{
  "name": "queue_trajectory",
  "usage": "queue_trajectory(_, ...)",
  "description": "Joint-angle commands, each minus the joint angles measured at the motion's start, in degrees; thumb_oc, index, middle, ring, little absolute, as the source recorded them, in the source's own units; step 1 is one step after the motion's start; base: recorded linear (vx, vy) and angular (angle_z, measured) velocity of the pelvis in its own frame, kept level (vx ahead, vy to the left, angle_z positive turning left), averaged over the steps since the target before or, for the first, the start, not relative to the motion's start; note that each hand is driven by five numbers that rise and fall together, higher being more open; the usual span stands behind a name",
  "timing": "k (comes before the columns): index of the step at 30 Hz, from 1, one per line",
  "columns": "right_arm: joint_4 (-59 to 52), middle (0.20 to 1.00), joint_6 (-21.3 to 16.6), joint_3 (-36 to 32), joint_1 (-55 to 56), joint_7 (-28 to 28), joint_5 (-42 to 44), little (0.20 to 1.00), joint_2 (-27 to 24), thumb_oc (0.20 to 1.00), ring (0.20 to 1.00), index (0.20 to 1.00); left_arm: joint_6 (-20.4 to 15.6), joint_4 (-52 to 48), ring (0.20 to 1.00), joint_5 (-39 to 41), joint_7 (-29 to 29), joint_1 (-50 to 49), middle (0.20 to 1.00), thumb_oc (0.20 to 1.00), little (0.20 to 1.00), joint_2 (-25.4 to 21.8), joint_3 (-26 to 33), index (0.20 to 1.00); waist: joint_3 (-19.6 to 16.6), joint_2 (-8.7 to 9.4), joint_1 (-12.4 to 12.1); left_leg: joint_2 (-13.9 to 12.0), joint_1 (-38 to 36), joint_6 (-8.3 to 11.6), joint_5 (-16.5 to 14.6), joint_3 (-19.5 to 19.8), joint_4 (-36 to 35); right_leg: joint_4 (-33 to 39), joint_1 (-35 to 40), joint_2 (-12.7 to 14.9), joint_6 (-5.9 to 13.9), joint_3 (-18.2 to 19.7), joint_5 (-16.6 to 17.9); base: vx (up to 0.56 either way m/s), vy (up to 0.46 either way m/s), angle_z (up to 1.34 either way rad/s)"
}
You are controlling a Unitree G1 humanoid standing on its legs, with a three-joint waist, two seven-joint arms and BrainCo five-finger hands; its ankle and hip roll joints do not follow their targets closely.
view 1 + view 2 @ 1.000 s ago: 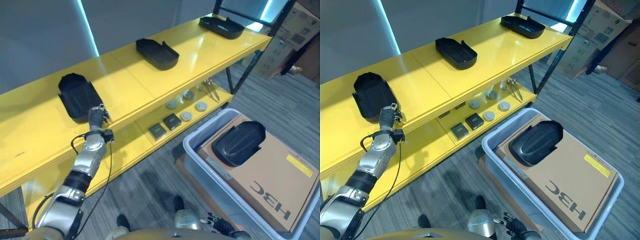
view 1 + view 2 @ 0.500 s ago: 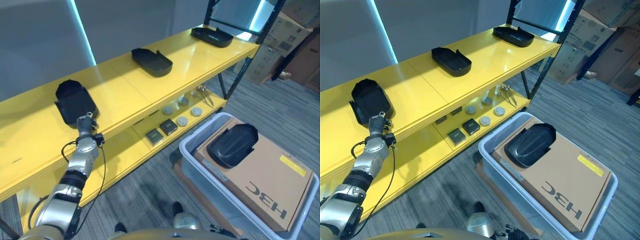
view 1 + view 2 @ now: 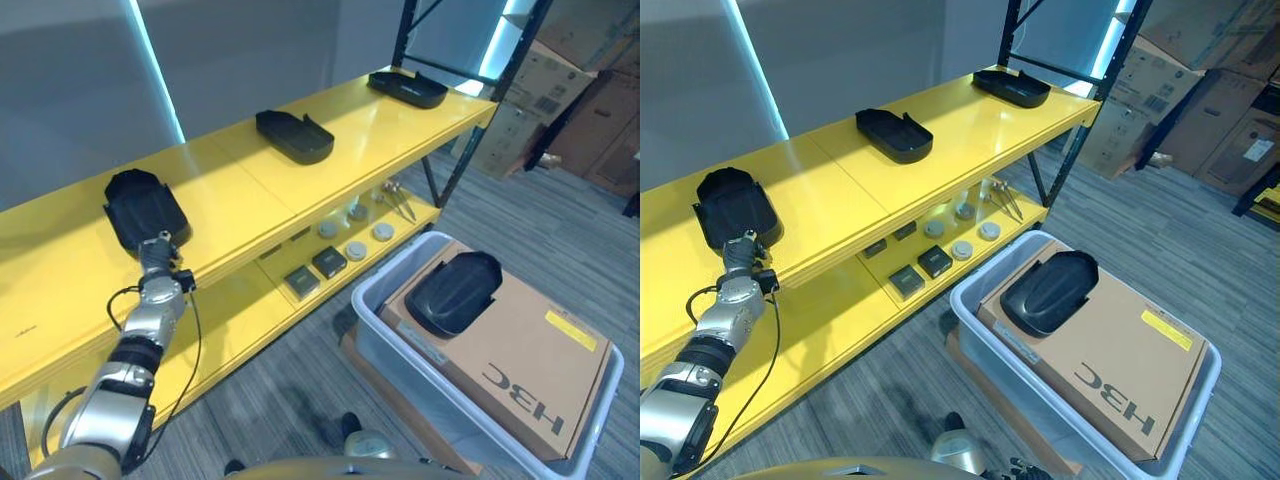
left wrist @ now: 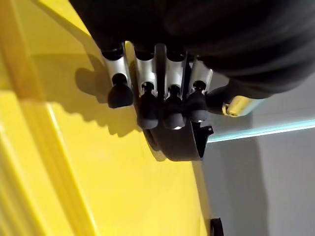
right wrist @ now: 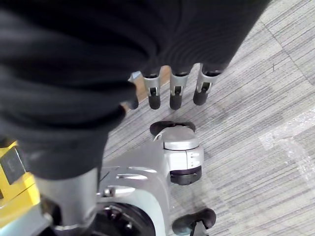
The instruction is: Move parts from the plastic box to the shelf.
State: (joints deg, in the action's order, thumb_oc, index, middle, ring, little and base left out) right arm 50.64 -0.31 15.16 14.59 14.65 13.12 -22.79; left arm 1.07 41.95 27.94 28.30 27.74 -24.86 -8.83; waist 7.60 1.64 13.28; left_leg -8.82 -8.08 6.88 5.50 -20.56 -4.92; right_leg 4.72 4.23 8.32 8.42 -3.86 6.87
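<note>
Left hand closed, at shelf edge, gripping rim of nearest black part. Another part sits on cardboard inside plastic box. Right hand loose over floor.

The shelf is glossy yellow painted metal, smooth enough to reflect light. The black parts look matt plastic, the plastic box is pale translucent plastic holding a matt brown cardboard carton, and the floor is rough grey carpet.
</note>
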Motion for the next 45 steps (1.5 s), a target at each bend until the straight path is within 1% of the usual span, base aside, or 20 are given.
queue_trajectory(1,0.1,1.0,-1.6,2.2,-0.8,1.1,0.2,1.0,-1.1,1.0,1.0,1.0,-4.1,3.0,0.2,-0.2,-0.8,8.8,0.2,0.2,0.2,-4.1,2.5,0.2,1.8,-0.43,0.2,-2.6,0.3,-0.7,-3.6,-0.6,4.8,-3.5,-0.8,1.5,2.78,-0.5,-3.6,0.0,0.0,0.0)
queue_trajectory(2,0.1,1.0,-1.6,2.2,-0.8,1.1,0.1,1.0,-1.1,1.0,1.0,1.0,-4.8,2.6,0.347,-0.1,-1.1,8.7,0.347,0.347,0.347,-4.0,2.3,0.347,1.9,-0.42,0.2,-2.6,0.4,-0.72,-3.6,-0.6,4.8,-3.6,-0.8,1.5,2.78,-0.5,-3.6,0.0,0.0,0.0)
queue_trajectory(3,0.2,1.0,-1.7,2.1,-0.8,1.1,0.1,1.0,-1.0,1.0,1.0,1.0,-5.7,2.1,0.871,0.1,-1.7,8.6,0.871,0.871,0.871,-3.8,2.1,0.871,2.0,-0.43,0.1,-2.6,0.4,-0.75,-3.6,-0.5,4.7,-3.6,-0.9,1.5,2.78,-0.5,-3.7,0.0,0.0,0.0)
queue_trajectory(4,0.2,1.0,-1.9,2.0,-0.7,1.1,0.1,1.0,-0.9,1.0,1.0,1.0,-6.7,1.0,1.0,-0.5,-2.4,8.5,1.0,1.0,1.0,-3.5,1.9,1.0,2.1,-0.45,0.0,-2.6,0.5,-0.77,-3.5,-0.4,4.6,-3.6,-0.9,1.5,2.78,-0.6,-3.6,-0.03,-0.007,0.0)
queue_trajectory(10,0.5,1.0,-2.4,0.9,-0.7,0.9,-0.7,1.0,0.1,1.0,1.0,1.0,-11.9,-8.9,1.0,-4.4,-5.2,5.7,1.0,1.0,1.0,-1.7,0.7,1.0,2.0,-0.67,-1.4,-2.6,0.9,-0.86,-3.3,0.3,3.9,-3.5,-1.2,1.4,2.7,-0.9,-3.6,-0.05,-0.012,0.02)
queue_trajectory(14,0.3,1.0,-2.0,-0.5,-1.3,0.3,-0.4,1.0,1.0,1.0,1.0,1.0,-11.8,-30.1,1.0,-6.5,-13.0,-2.6,1.0,1.0,1.0,-1.7,0.2,1.0,2.5,-0.59,-3.9,-2.5,1.2,-0.82,-3.6,3.3,3.9,-3.0,-0.6,0.9,1.98,-1.1,-3.8,-0.07,-0.006,0.06)
queue_trajectory(16,-0.1,1.0,-1.1,-1.3,-1.8,-0.1,-0.2,1.0,0.9,1.0,1.0,1.0,-9.8,-39.4,1.0,-4.5,-18.1,-7.6,1.0,1.0,1.0,-1.7,1.2,1.0,3.0,-0.53,-5.5,-1.8,1.5,-1.03,-4.7,6.4,4.9,-2.6,0.2,0.5,1.62,-0.5,-4.0,-0.06,0.019,0.09)
queue_trajectory(17,-0.7,1.0,0.0,-1.9,-2.3,-0.5,0.3,1.0,0.7,1.0,1.0,1.0,-8.1,-45.6,1.0,-2.1,-21.4,-12.1,1.0,1.0,1.0,-1.6,2.4,1.0,3.2,-0.58,-7.2,-0.4,2.2,-1.43,-5.7,10.2,6.1,-2.3,0.4,0.0,1.33,0.6,-4.1,-0.07,0.025,0.05)
queue_trajectory(20,-1.7,1.0,1.9,-3.3,-4.2,-1.4,2.5,1.0,-0.2,1.0,1.0,1.0,-5.7,-54.2,1.0,-0.1,-27.7,-22.9,1.0,1.0,1.0,-2.6,5.7,1.0,3.4,-0.4,-12.5,6.9,4.9,-4.03,-10.0,23.2,10.3,-2.0,0.1,-0.6,1.25,6.3,-3.4,-0.08,0.072,-0.54)
queue_trajectory(22,-2.2,1.0,2.4,-3.8,-4.3,-2.3,4.4,1.0,-0.4,1.0,1.0,1.0,-4.9,-54.8,1.0,0.5,-29.7,-24.8,1.0,1.0,1.0,-2.6,6.4,1.0,3.4,-0.44,-13.0,7.7,5.4,-4.47,-10.5,23.7,11.1,-2.2,-0.3,-0.6,1.38,7.0,-3.2,-0.07,0.066,-1.63)
queue_trajectory(28,-4.5,1.0,1.6,-9.0,-0.6,-4.5,6.0,1.0,1.8,1.0,1.0,1.0,-2.4,-51.5,1.0,6.3,-41.9,-32.0,1.0,1.0,1.0,-3.6,4.2,1.0,5.0,-1.2,-12.1,11.8,6.4,-7.34,-13.1,21.8,13.5,-2.8,-5.9,2.8,5.03,8.2,2.3,-0.17,0.103,-0.49)
queue_trajectory(30,-3.3,1.0,-0.1,-10.6,0.5,-4.6,5.2,1.0,2.9,1.0,1.0,1.0,-0.1,-50.6,1.0,6.4,-45.0,-35.2,1.0,1.0,1.0,-3.2,2.6,1.0,5.5,-1.69,-12.5,12.3,5.8,-7.81,-13.6,18.3,13.1,-2.9,-8.9,5.6,6.57,2.4,4.3,-0.16,0.037,-0.84)
queue_trajectory(31,-3.2,1.0,-0.1,-10.7,0.6,-4.6,5.4,1.0,3.0,1.0,1.0,1.0,0.4,-50.5,1.0,6.1,-45.5,-35.4,1.0,1.0,1.0,-3.1,2.5,1.0,5.6,-1.75,-12.6,12.3,5.6,-7.8,-13.6,18.0,13.0,-2.8,-9.0,5.7,6.58,1.9,4.5,-0.14,-0.005,-1.07)
queue_trajectory(32,-2.6,1.0,-1.1,-10.9,0.6,-4.6,5.0,1.0,3.2,1.0,1.0,1.0,0.5,-49.9,1.0,4.9,-45.5,-36.9,1.0,1.0,1.0,-3.3,1.9,1.0,5.7,-1.88,-13.1,12.0,5.1,-7.68,-13.8,15.1,12.8,-2.7,-9.8,7.0,6.58,-2.3,5.3,-0.14,-0.021,-1.21)
queue_trajectory(33,-1.8,1.0,-1.9,-10.9,0.4,-4.4,4.3,1.0,3.4,1.0,1.0,1.0,0.3,-48.9,1.0,3.9,-44.4,-38.1,1.0,1.0,1.0,-3.5,1.0,1.0,5.7,-1.87,-13.7,11.8,4.8,-7.56,-13.8,11.9,12.4,-3.0,-10.3,8.4,6.58,-6.9,6.1,-0.17,-0.021,-1.28)
queue_trajectory(35,0.0,1.0,-3.0,-10.9,-0.2,-4.0,4.6,1.0,3.5,1.0,1.0,1.0,-1.2,-45.5,1.0,0.5,-42.3,-38.4,1.0,1.0,1.0,-4.5,-1.4,1.0,5.8,-2.05,-14.3,11.6,4.4,-8.02,-13.9,7.2,12.1,-4.7,-9.7,10.4,6.58,-12.0,6.6,-0.14,-0.032,-1.69)
queue_trajectory(39,2.3,1.0,-3.3,-9.7,-1.8,-4.8,6.2,1.0,3.3,1.0,1.0,1.0,1.4,-37.2,1.0,0.5,-37.1,-35.4,1.0,1.0,1.0,-4.3,-5.3,1.0,5.5,-2.15,-14.3,9.6,4.3,-8.79,-15.5,0.9,13.2,-7.3,-8.5,12.0,6.54,-17.7,5.8,-0.02,-0.137,-1.34)
queue_trajectory(40,2.8,1.0,-2.9,-9.2,-2.5,-5.3,6.0,1.0,3.7,1.0,1.0,1.0,-1.2,-31.0,1.0,-3.1,-33.1,-33.5,1.0,1.0,1.0,-3.8,-7.0,1.0,5.4,-1.6,-13.9,8.6,4.2,-8.75,-15.5,-1.5,13.6,-6.7,-8.5,12.2,6.56,-19.6,6.3,0.04,-0.25,-0.87)
queue_trajectory(42,3.6,1.0,-2.7,-9.0,-2.7,-5.4,5.8,1.0,3.8,1.0,1.0,1.0,0.4,-26.7,1.0,-1.5,-31.1,-32.2,1.0,1.0,1.0,-3.0,-7.5,1.0,5.4,-1.16,-13.2,7.7,4.4,-8.57,-15.4,-2.2,14.2,-6.2,-8.7,11.9,6.56,-19.6,6.4,0.08,-0.255,-0.69)
queue_trajectory(45,6.0,1.0,-3.5,-8.9,-2.8,-7.9,3.8,1.0,5.4,1.0,1.0,1.0,-0.6,-16.1,1.0,-2.7,-26.2,-29.1,1.0,1.0,1.0,0.2,-7.7,1.0,4.7,-0.22,-10.8,4.2,4.2,-7.77,-14.9,-4.6,14.9,-6.7,-9.2,10.5,6.43,-18.5,5.1,0.14,-0.315,-0.4)
